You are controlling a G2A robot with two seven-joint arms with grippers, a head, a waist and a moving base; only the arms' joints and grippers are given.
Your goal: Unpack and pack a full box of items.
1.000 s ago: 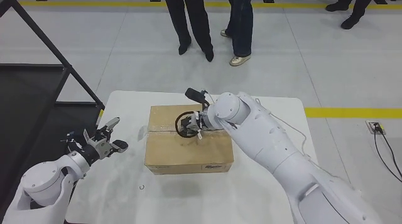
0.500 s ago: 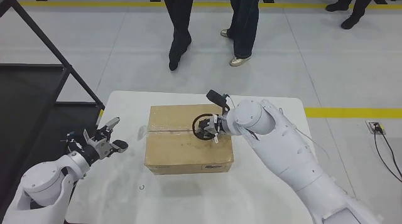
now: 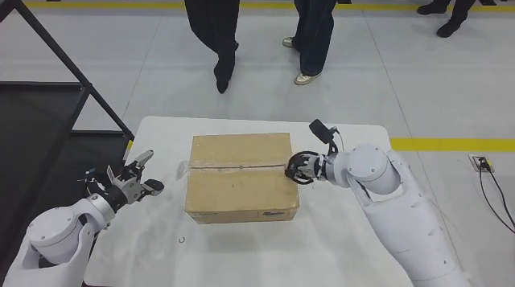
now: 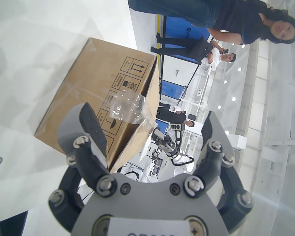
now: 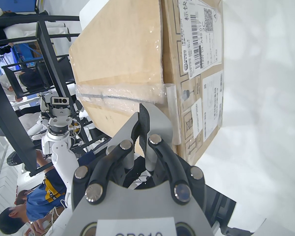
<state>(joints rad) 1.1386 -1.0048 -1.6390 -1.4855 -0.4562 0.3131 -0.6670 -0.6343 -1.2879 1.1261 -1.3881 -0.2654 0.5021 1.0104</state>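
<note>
One hand [image 3: 290, 170] beside box [image 3: 240, 178] edge

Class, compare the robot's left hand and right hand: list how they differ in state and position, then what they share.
1. The left hand is wide open; the right hand is shut.
2. The left hand sits clear of the cardboard box on one side; the right hand is close by the opposite side, at the end of the taped seam.
Shared: both hold nothing, beside the closed box over the white table.
</note>
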